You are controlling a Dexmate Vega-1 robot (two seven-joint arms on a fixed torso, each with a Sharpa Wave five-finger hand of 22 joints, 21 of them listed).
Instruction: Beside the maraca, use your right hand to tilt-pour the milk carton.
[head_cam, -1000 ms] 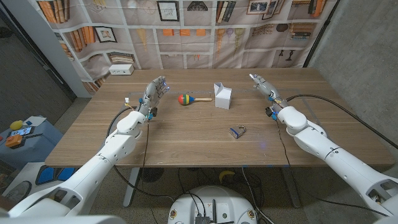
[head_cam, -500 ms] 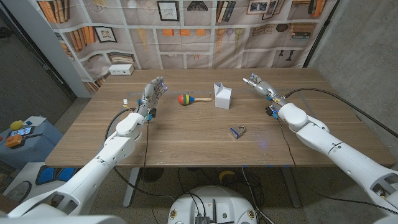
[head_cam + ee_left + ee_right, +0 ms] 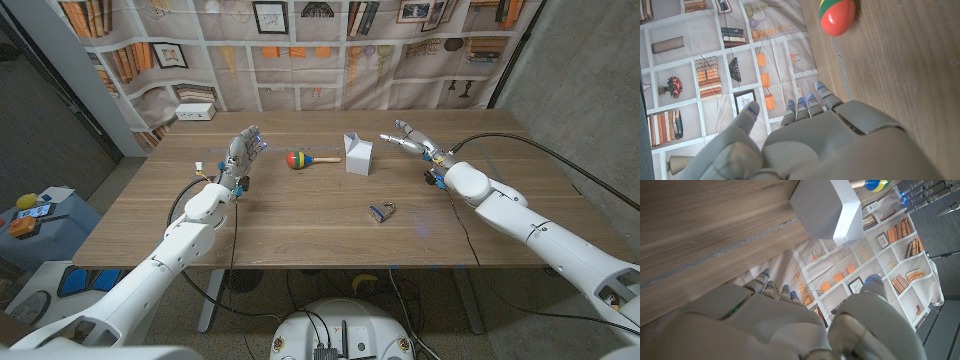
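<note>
1. The milk carton (image 3: 358, 154) is being seen upright near the middle of the wooden table (image 3: 300, 230), just beside the maraca (image 3: 305, 159), which is lying on its side with its handle pointing toward the carton; the two are not seen touching.
2. The carton is being judged light and thin-walled, probably paperboard: the flat sides are likely to give under a hard squeeze, and the smooth white faces could slip. A hold across the body, below the gabled top, is being judged best, with thumb on one face and fingers on the opposite one, so the spout end can be tipped freely.
3. The right hand (image 3: 408, 140) is being held in the air near the carton on its right side, apart from it, fingers spread and nothing held. In the right wrist view the carton (image 3: 827, 209) is being framed ahead of the fingertips (image 3: 771, 287), with a gap between.
4. The grasp is being judged not yet made; the reach is the step in hand.
5. The left hand (image 3: 244, 148) is being held raised, well left of the maraca, fingers apart and empty.
6. A small dark object (image 3: 380, 211), too small to be identified, is being noted nearer the table's front edge.
</note>
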